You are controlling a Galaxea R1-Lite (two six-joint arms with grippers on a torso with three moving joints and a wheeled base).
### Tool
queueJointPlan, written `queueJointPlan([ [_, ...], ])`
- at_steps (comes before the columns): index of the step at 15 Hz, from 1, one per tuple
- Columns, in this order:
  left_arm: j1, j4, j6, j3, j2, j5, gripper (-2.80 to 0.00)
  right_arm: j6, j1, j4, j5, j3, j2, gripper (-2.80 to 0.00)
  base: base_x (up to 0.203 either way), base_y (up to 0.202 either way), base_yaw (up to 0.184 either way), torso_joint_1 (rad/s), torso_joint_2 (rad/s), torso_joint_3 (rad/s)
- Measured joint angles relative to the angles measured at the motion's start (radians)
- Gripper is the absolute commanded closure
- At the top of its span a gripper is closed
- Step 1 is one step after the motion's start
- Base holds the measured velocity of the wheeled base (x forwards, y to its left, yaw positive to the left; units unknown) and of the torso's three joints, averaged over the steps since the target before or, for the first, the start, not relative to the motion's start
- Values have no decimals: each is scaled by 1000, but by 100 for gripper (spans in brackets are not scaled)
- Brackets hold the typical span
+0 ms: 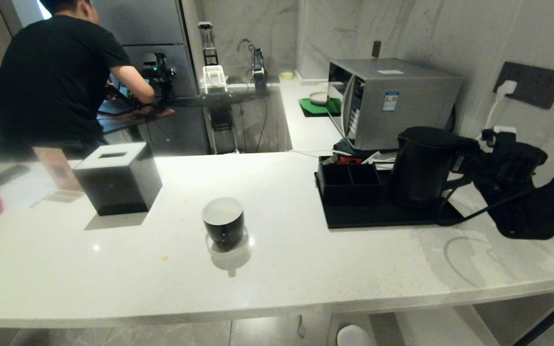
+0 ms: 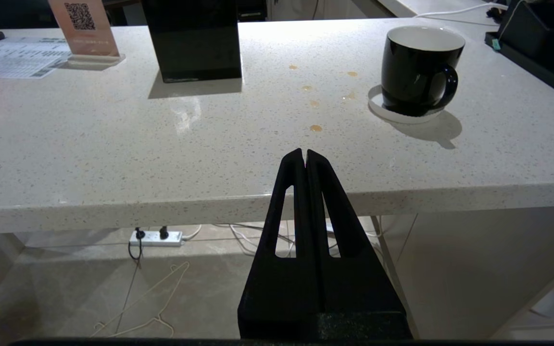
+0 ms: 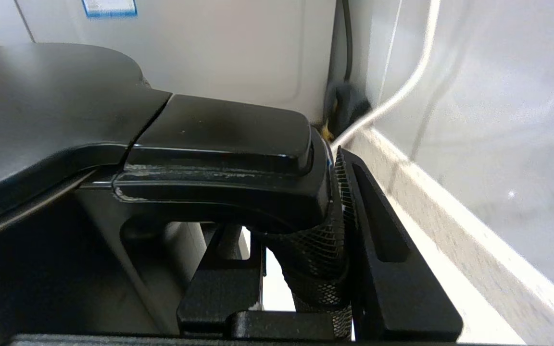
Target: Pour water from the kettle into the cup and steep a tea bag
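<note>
The right claw (image 3: 306, 250) held the handle of the kettle (image 1: 421, 166) near the bench's (image 1: 306, 269) right edge. The left claw (image 2: 305, 156) was fully closed and empty, off the front edge near the cup (image 1: 223, 222).

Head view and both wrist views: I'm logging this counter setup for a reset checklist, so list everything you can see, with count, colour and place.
kettle: one, matte black, on the tray at the right
tray: one, black, right of the cup
cup: one, black with white inside, mid-counter on a white saucer
tissue box: one, black, left of the cup
microwave: one, silver, behind the tray
QR sign: one, pinkish, far left of the counter
person: one, black shirt, far back left
left gripper: shut, before the counter edge
right gripper: clamped on the kettle handle
</note>
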Motion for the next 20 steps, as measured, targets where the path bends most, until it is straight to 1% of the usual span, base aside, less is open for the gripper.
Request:
queueJointPlan([
  [2,0,0,0,0,0,0,0,1,0,-2,2,53,-31,0,0,0,0,0,0,0],
  [6,0,0,0,0,0,0,0,29,0,-5,1,124,-100,0,0,0,0,0,0,0],
  [16,0,0,0,0,0,0,0,26,-4,-7,4,324,-286,0,0,0,0,0,0,0],
  [20,0,0,0,0,0,0,0,26,8,-7,23,386,-346,0,0,0,0,0,0,0],
])
